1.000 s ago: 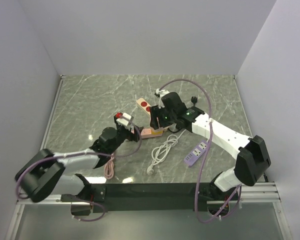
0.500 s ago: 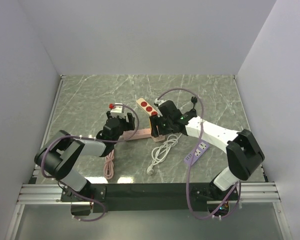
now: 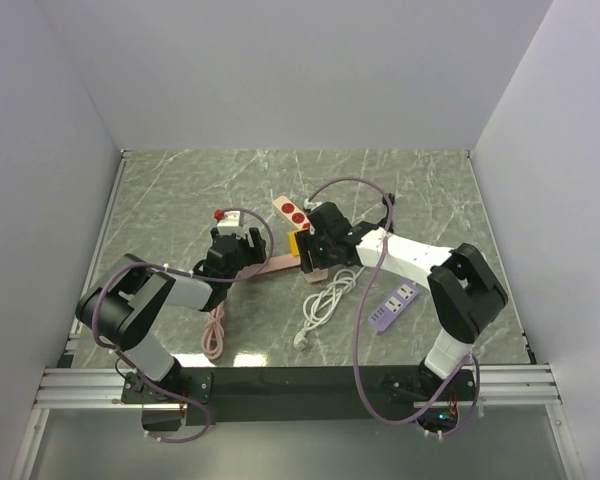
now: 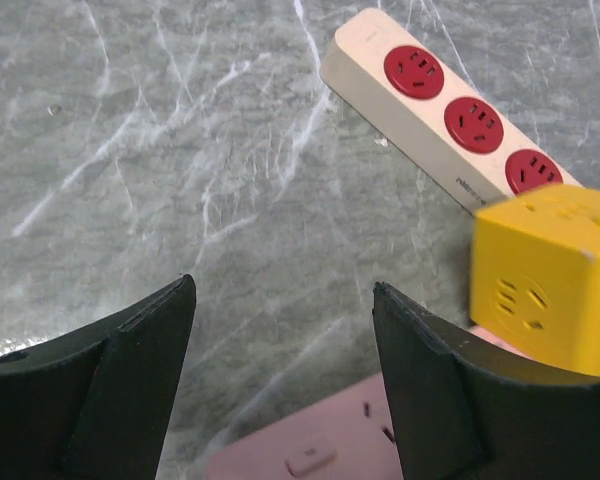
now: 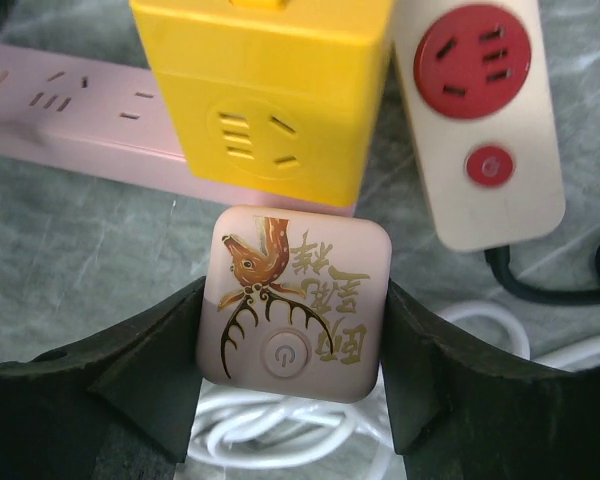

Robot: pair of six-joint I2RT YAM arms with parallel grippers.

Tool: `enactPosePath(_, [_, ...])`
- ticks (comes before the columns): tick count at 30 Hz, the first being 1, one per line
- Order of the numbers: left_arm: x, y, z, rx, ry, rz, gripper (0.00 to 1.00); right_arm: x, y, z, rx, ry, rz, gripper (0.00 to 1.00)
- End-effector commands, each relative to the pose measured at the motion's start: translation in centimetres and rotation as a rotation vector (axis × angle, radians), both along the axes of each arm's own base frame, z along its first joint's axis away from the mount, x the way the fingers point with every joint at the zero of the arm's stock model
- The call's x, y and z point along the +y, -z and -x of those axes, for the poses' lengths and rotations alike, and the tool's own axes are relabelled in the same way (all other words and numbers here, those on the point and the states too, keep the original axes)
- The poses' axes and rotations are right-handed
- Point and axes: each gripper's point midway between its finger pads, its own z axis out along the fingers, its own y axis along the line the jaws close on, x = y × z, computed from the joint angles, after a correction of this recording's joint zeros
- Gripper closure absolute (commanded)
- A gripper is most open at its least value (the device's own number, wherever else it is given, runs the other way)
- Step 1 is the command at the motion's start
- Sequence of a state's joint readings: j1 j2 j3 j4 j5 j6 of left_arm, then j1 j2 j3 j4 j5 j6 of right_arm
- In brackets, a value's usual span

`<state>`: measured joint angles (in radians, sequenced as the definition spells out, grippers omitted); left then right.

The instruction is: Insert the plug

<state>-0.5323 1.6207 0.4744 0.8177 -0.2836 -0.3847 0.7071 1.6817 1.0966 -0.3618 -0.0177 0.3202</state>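
Note:
The yellow plug [image 3: 296, 243] [image 4: 545, 290] [image 5: 265, 90] stands on a pink power strip [image 3: 280, 263] [image 4: 320, 445] [image 5: 295, 300] in the middle of the table. My right gripper [image 3: 315, 262] [image 5: 292, 290] is shut on the plug's pink side with the deer picture and power button, one finger on each side. At the strip's left end my left gripper [image 3: 252, 252] [image 4: 282, 285] hangs open. That end lies low between its fingers [image 4: 130, 380], and the plug is off to the right of them.
A beige power strip with red sockets [image 3: 292, 212] [image 4: 445, 100] [image 5: 480, 110] lies just behind the plug. A coiled white cable [image 3: 325, 300] [image 5: 280, 430], a purple power strip [image 3: 393, 305] and a pink cable [image 3: 215, 335] lie nearer the arms.
The right gripper has come down to the pink strip. The left arm has swung in, and its jaws have narrowed slightly over the strip's left end.

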Motion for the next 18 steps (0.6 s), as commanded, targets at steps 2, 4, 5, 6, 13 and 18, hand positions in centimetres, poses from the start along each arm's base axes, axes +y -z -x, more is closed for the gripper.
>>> enactPosePath(2, [-0.4,0.7,1.0,0.028,0.016,0.061,0.24,1.8,-2.5,-3.9,-0.129,0.030,-0.042,1.00])
enactPosePath(4, [-0.3,1.9,1.5,0.058,0.015,0.058,0.24,2.2,-2.6,-4.6,-0.140,0.027,-0.041,1.00])
enactPosePath(5, [-0.3,1.9,1.5,0.059,0.014,0.061,0.24,2.4,-2.6,-4.8,-0.143,0.027,-0.043,1.00])
enactPosePath(6, [-0.2,2.8,1.7,0.078,0.011,0.055,0.24,2.6,-2.7,-5.2,-0.145,0.029,-0.045,1.00])
enactPosePath(13, [-1.3,3.0,3.1,0.069,0.049,0.102,0.25,3.0,-2.9,-6.7,-0.170,0.051,-0.043,1.00])
enactPosePath(18, [-3.6,2.6,4.1,0.056,0.104,0.115,0.26,3.9,-3.5,-8.5,-0.197,0.054,-0.045,1.00])
